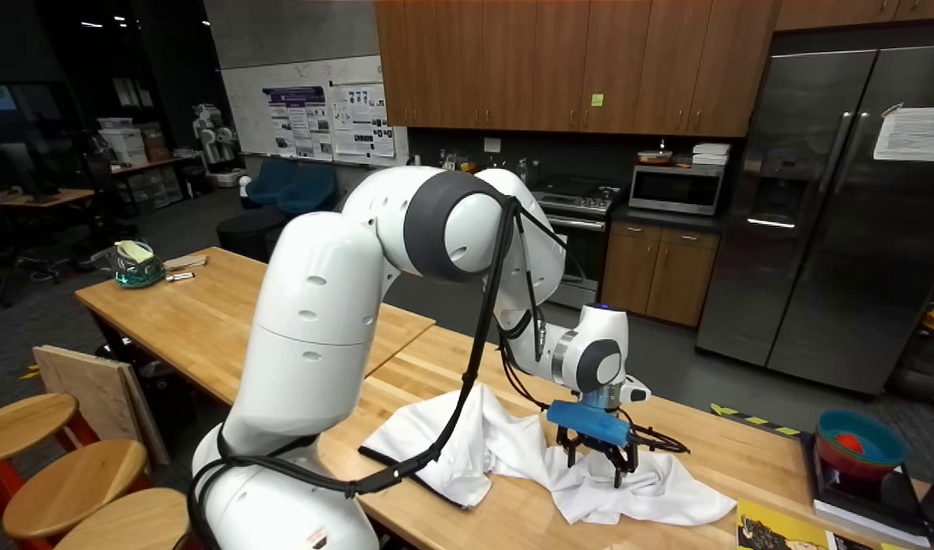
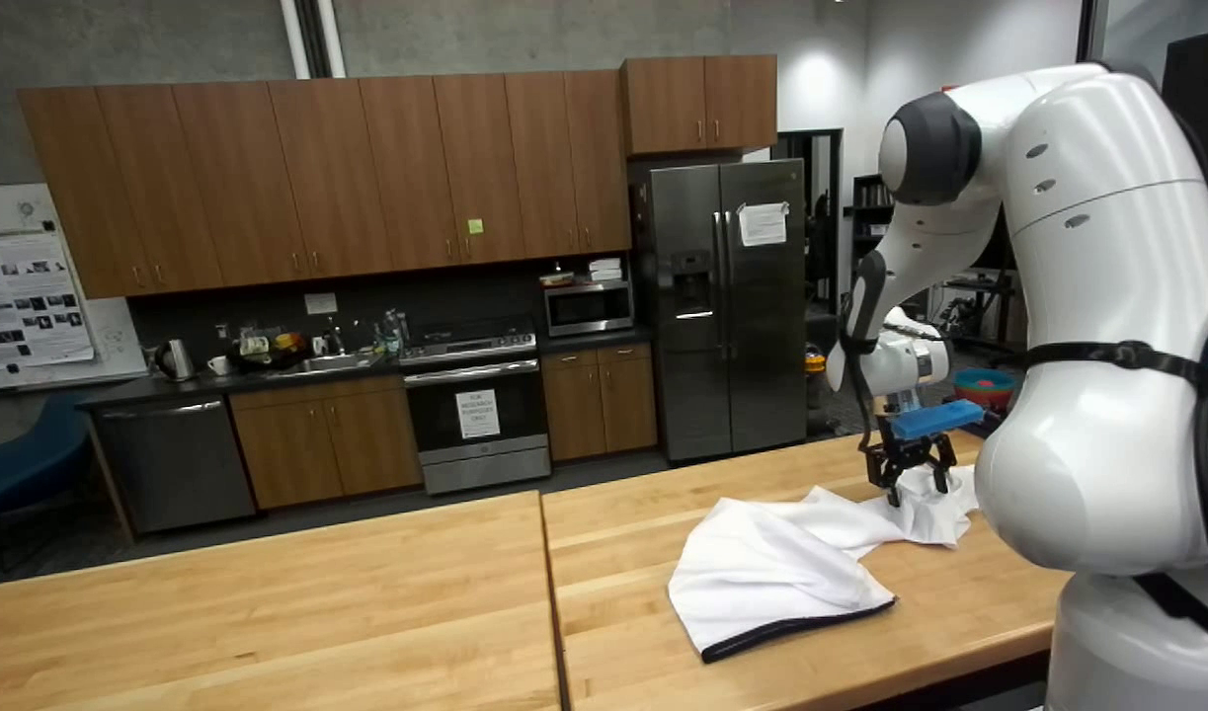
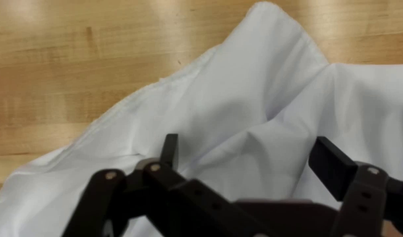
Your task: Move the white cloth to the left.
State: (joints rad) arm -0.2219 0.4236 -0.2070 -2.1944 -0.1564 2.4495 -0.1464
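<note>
Black two-finger gripper (image 3: 250,158) points down, jaws spread wide. Wrist view: its black fingertips (image 3: 331,168) sit well apart, left of centre and right of frame, rumpled white fabric showing across the gap. Both exterior views put the tips low at the fabric; touching or just above, cannot tell. Blue padded block (image 1: 589,422) on the gripper, above the fingers. Glossy white robot arm (image 1: 306,328) arches in from lower left in an exterior view, black cables (image 1: 482,328) running along it.

Large thin plain white fabric cloth (image 1: 505,443) lies wrinkled on a pale wooden table (image 2: 623,553). Place: lower centre to lower right in an exterior view. Long axis there roughly left to right, dropping slightly toward the right, tip pointing right. In an exterior view the cloth (image 2: 801,563) runs diagonally, from lower right of centre up toward the right edge. Broad end at left in both exterior views, black edge band (image 2: 796,628) along its lower side; narrow waist mid-length; bunched end under the gripper. Wrist view: rounded corner pointing to top of frame, right of centre, edge slanting up to it from lower left.

Yellow printed booklet (image 1: 776,527) at bottom right, just beside the cloth's tip. Teal round bowl (image 1: 887,439) farther right. Dark table seam (image 2: 556,602) left of the cloth, apart from it.
</note>
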